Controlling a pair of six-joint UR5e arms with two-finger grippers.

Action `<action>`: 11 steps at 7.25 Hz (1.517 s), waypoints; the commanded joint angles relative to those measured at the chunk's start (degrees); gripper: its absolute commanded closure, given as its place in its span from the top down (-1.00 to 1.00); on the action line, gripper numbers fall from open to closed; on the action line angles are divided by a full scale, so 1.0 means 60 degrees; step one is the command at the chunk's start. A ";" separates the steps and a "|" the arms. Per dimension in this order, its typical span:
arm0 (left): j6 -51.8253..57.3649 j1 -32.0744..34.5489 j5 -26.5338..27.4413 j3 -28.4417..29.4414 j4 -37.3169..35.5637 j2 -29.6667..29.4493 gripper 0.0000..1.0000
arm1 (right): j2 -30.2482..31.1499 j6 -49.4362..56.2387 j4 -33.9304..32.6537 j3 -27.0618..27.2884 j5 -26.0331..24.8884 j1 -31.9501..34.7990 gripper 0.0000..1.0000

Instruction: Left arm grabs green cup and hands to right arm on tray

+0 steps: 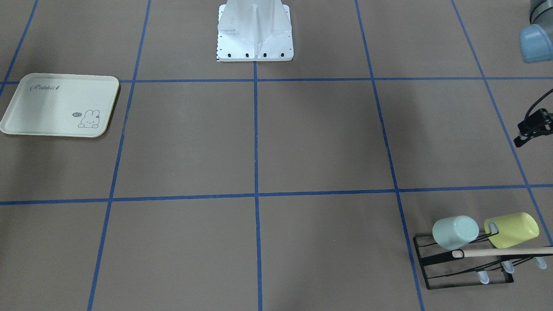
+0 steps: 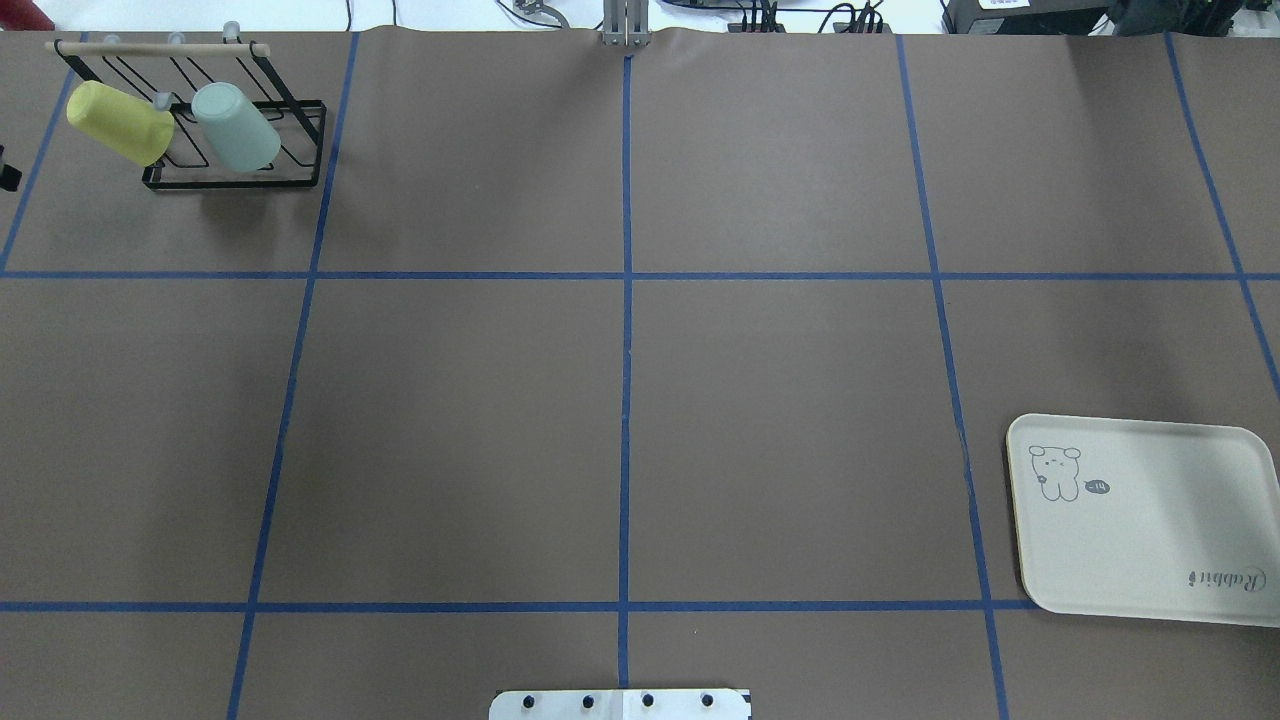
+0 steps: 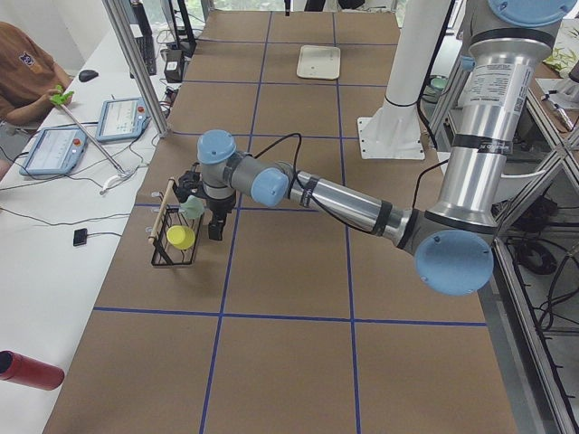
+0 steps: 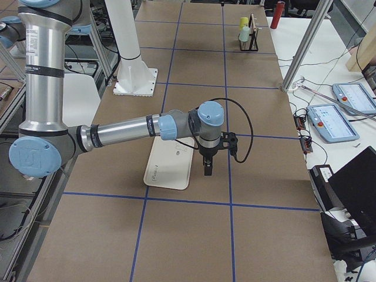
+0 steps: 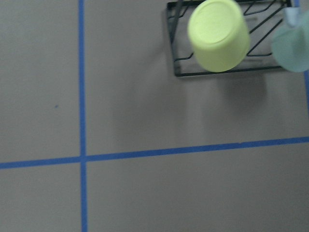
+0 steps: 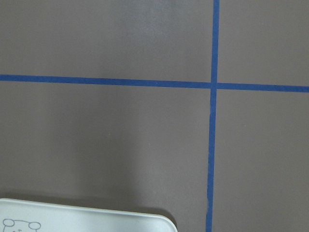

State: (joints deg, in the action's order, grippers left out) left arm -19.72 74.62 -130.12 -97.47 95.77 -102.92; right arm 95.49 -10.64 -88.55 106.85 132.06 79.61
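You cannot tell whether the slim black left claw [image 3: 215,233] is spread or clenched. Coming in skewed, it may catch the yellow-green plastic cup [image 2: 120,123] instead of the pale mint-green plastic cup [image 2: 235,127] hung just beside it on the black wire rack [image 2: 300,185], or drag that rack; the cream rectangular plastic tray [image 2: 1150,560] lies well apart.

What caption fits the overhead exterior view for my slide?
The green cup and yellow-green cup rest tilted on the black rack, far left; the tray lies near right.
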 commanded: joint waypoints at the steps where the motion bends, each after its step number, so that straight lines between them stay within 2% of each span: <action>1: -0.0433 -0.0745 0.0475 0.1310 -0.0156 -0.1852 1.00 | -0.0007 -0.0029 0.0301 -0.0055 0.0079 -0.0406 1.00; 3: -0.0449 -0.1171 0.0504 0.2455 -0.0345 -0.2954 0.99 | -0.0022 -0.0131 0.0316 -0.0069 0.0094 -0.0612 1.00; 7: -0.0640 -0.1465 0.0607 0.4316 -0.0406 -0.4041 0.98 | -0.0022 -0.0190 0.0301 -0.0069 0.0094 -0.0671 1.00; 11: -0.1123 -0.1729 0.0607 0.4759 -0.0435 -0.4248 0.86 | -0.0022 -0.0498 0.0316 -0.0069 0.0065 -0.0774 1.00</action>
State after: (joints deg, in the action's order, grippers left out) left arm -26.24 64.38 -126.52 -69.65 93.24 -128.14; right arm 95.36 -13.42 -86.67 106.40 132.47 75.04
